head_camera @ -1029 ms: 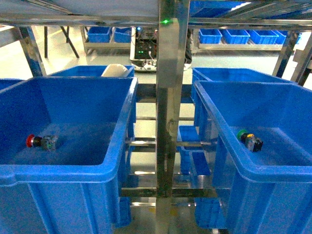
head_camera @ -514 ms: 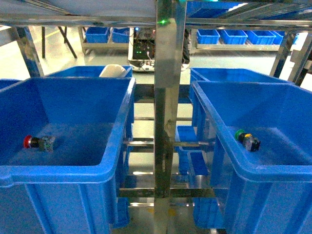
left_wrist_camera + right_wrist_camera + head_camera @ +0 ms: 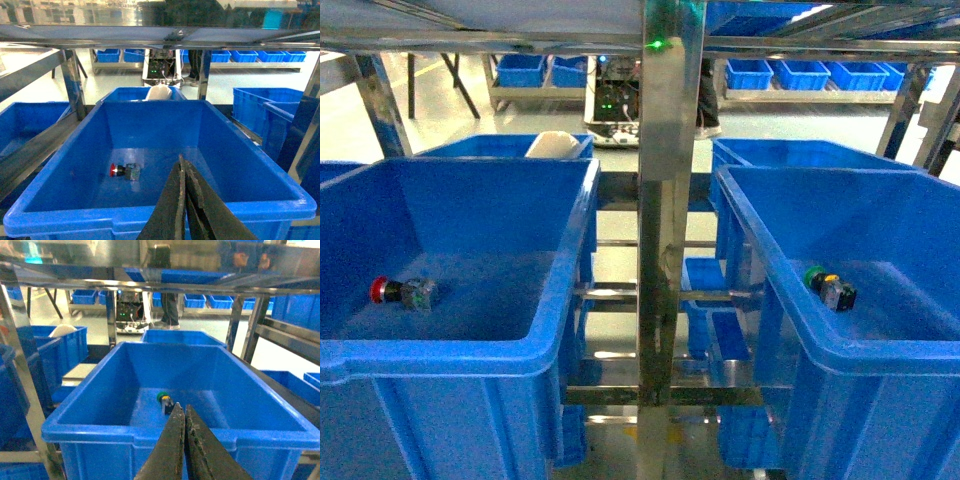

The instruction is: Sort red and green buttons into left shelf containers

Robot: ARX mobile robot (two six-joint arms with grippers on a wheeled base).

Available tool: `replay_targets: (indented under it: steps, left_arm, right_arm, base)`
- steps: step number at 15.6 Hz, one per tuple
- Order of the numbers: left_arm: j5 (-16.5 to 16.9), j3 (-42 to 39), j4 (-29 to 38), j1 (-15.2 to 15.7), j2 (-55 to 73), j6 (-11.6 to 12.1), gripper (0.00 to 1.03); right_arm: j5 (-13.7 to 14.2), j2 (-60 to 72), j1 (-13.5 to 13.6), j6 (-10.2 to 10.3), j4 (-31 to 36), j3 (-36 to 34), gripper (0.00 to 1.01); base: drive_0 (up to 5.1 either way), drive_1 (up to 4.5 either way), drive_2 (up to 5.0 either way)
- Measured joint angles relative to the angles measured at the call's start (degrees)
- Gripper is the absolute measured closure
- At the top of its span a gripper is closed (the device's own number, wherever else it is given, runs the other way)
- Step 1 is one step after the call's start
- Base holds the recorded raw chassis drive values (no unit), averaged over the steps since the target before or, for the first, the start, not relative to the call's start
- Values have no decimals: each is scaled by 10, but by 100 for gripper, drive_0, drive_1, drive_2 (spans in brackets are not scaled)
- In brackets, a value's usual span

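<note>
Counting two buttons [image 3: 403, 292], two bins [image 3: 560, 260]

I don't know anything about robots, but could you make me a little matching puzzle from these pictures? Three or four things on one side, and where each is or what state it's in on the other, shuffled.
Things:
1. red button
2. green button
3. left gripper
4. steel post

Places or states:
A. lying in the right blue bin
B. standing upright between the two front bins
C. lying in the left blue bin
D. shut, holding nothing, at the near rim of the bin with the red button

Pairs: 1-C, 2-A, 3-D, 4-B
</note>
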Motion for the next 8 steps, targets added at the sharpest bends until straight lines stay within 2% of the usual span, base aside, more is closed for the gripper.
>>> replay_targets:
  steps: [8]
  left_arm:
    - [0,-24,9,0,-26,0,101]
  right_arm:
    - [2,0,0,0,-11,-1,99]
  base:
    - [0,0,0]
